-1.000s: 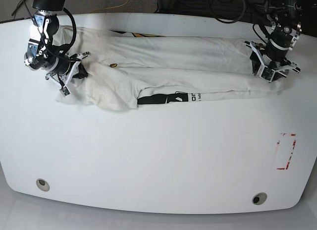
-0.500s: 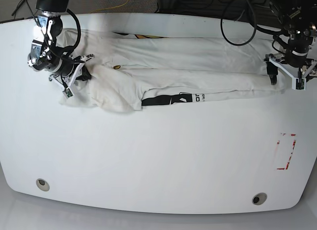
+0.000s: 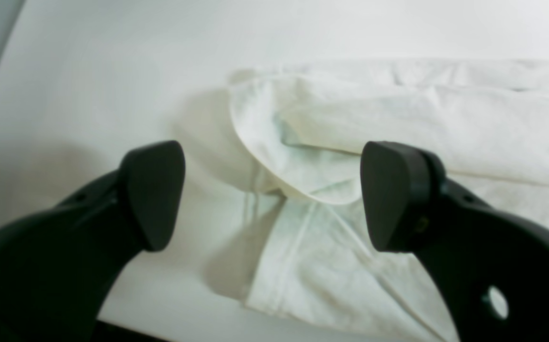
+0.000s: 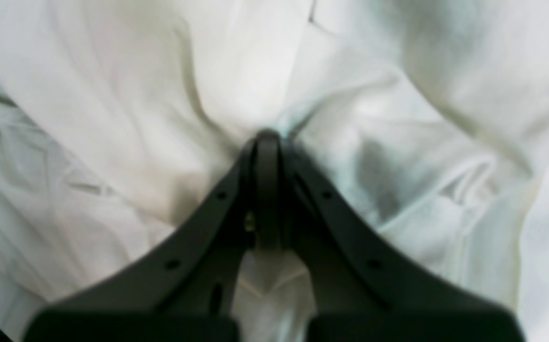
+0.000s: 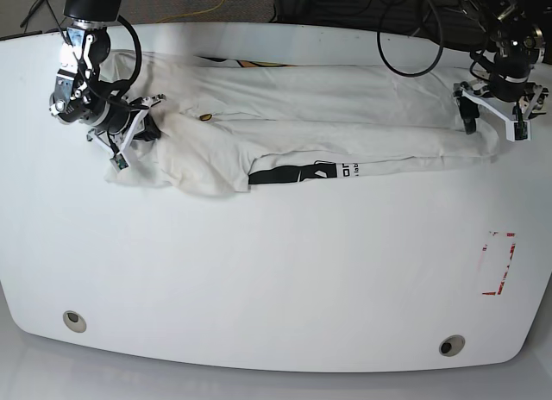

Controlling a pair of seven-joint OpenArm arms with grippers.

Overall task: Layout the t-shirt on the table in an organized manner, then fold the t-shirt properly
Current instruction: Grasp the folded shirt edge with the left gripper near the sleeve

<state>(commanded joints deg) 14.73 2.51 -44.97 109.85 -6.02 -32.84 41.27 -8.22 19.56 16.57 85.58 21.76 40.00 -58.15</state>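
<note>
Table (image 5: pixel 276 271): glossy white. T-shirt (image 5: pixel 328 115): off-white, bunched in a long band from 9 to 3 o'clock along the far side. Right gripper (image 5: pixel 138 120): clenched on cloth at 9 o'clock. Left gripper (image 5: pixel 493 117): released, above the 3 o'clock end.

surface: glossy white table (image 5: pixel 276 279), curved edges | on it: off-white t-shirt (image 5: pixel 328 115), stretched in a long bunched band across the far side, black print showing at its near edge | red tape rectangle (image 5: pixel 498 262) marked near right | two metal grommet holes set along near edge
</note>
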